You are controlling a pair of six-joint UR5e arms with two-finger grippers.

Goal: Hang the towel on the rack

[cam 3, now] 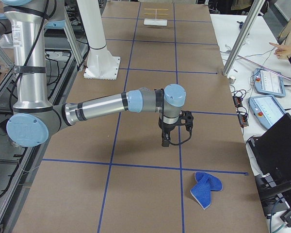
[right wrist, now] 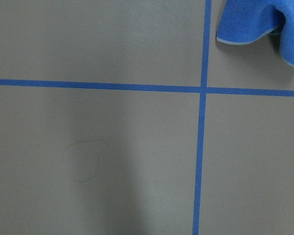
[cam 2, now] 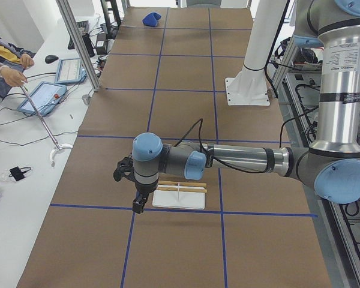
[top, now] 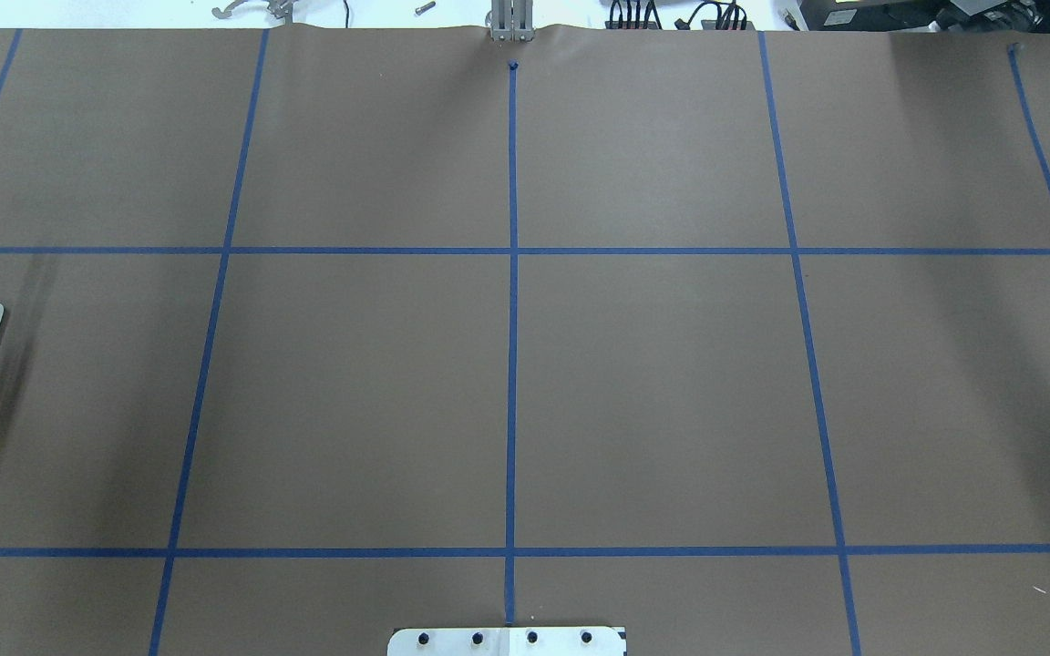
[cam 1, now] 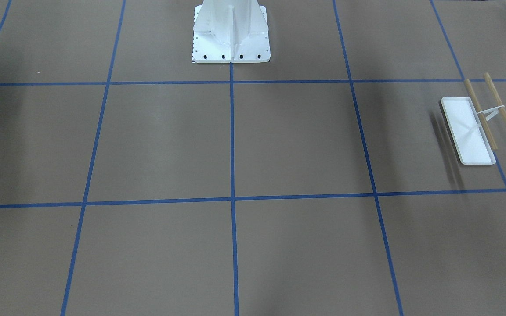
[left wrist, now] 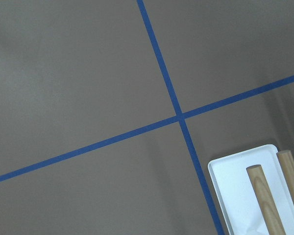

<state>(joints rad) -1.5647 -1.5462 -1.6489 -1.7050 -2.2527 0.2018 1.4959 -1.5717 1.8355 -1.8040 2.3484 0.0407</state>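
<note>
The towel [cam 3: 206, 189] lies crumpled on the brown table [cam 1: 301, 140] at the robot's right end, toward the operators' side, just past one of the blue tape lines [cam 1: 232, 131] that mark the surface into a grid. It is not yet on the rack [cam 1: 482, 120], which stands at the opposite, left end of the table, well apart from it. The rack's white tray base [left wrist: 230, 186] sits flat on the paper, and its two wooden bars [cam 1: 473, 96] run parallel above the tray on a thin white upright. The right gripper [cam 3: 165, 141] hangs over the table with its fingers pointing down, near the towel but apart from it, on the other side of a tape line. Its wrist camera catches the towel in the upper right corner, beyond a crossing of two lines. The left gripper [cam 2: 138, 206] hangs pointing down just beside the operators' end of the rack, and its wrist camera shows a corner of the tray and the ends of both bars at the lower right. Each gripper shows only from the side of the table, so I cannot tell whether either one's fingers are apart or together. A large white bolted pedestal [cam 1: 231, 35] stands at the robot's edge of the table, midway along it.
</note>
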